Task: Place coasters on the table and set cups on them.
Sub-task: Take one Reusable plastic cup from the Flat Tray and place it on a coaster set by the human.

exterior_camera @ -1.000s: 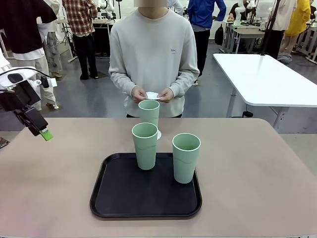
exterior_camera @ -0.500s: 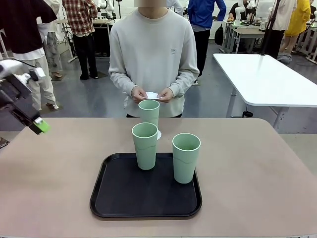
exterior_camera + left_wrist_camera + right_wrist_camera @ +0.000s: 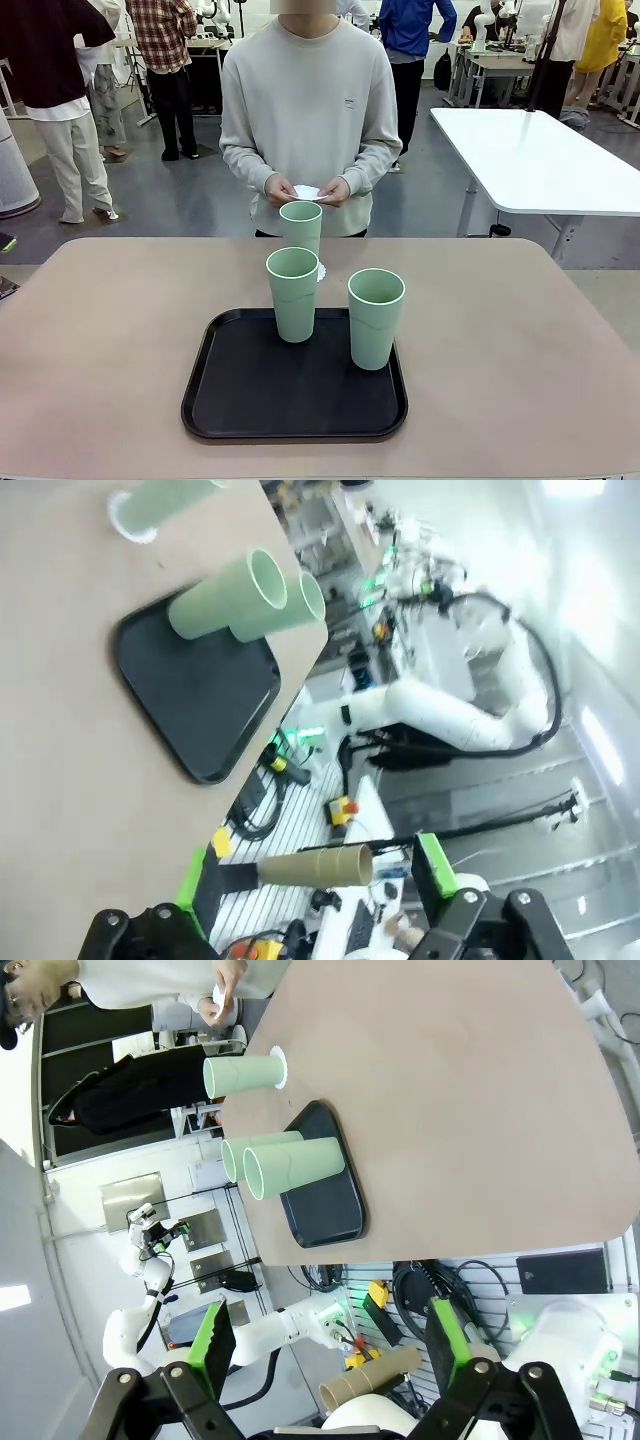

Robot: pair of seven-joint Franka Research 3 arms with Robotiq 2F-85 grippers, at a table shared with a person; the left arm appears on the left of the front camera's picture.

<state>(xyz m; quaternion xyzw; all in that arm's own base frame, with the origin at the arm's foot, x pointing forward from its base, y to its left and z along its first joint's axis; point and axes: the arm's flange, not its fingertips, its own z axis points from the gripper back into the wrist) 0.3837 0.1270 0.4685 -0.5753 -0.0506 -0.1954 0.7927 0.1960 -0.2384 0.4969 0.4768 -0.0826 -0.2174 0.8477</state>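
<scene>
1. One cup [image 3: 300, 226] is set on a lacy white paper coaster [image 3: 320, 271] on the table [image 3: 110, 330], just behind the tray [image 3: 250, 405]; a nearer cup [image 3: 292, 295] and a right-hand cup [image 3: 376, 318] stand on the tray.
2. A second coaster [image 3: 308, 192] is held in the person's hands [image 3: 283, 188], so coaster-laying is judged to be in hand; next, a bare patch of table is needed for it.
3. The cups are tapered, handleless, of matte mint plastic; the tray is black and rimmed.
4. The left gripper [image 3: 313, 872] and right gripper [image 3: 330, 1345] are held with jaws wide apart, empty, well clear of the cups.

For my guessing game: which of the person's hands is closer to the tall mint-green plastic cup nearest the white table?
Left. Their left hand is beyond the mint-green plastic cup, nearly in line; their right hand is farther sideways.
</scene>
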